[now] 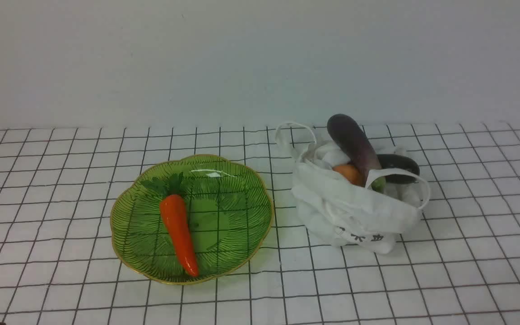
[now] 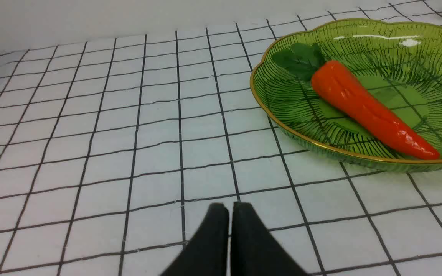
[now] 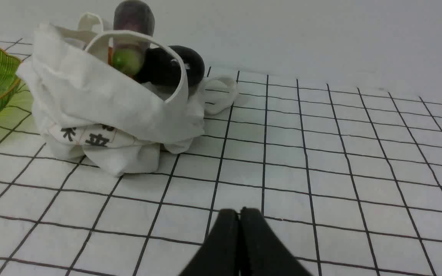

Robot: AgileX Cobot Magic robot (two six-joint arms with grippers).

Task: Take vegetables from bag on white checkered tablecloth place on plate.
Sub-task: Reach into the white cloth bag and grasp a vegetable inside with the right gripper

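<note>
A white cloth bag (image 1: 355, 212) sits slumped open on the checkered tablecloth (image 1: 467, 253), just to the right of a green glass plate (image 1: 266, 212) on which one orange carrot (image 1: 178, 232) already lies. Three vegetables remain in the bag: a long purple eggplant (image 1: 355, 142), a blackish oblong one (image 1: 397, 168) and an orange rounded one (image 1: 348, 174), mostly buried.

Neither arm shows in the front view. Each wrist camera shows its own claw low over bare cloth: the left gripper (image 2: 230, 209) near the plate, the right gripper (image 3: 239, 214) near the bag. Both have their fingers pressed together and hold nothing.

The bag lies on the robot's right half of the cloth, so the right arm looks the nearer one for the next pick. The eggplant stands tilted out of the bag's mouth, its dark end high and toward the back wall, its pale green stem end low at the near edge. One thin handle loop (image 3: 144, 38) arches across that stem end. A reach from the near side would probably have to clear the strap or take the raised dark end.
</note>
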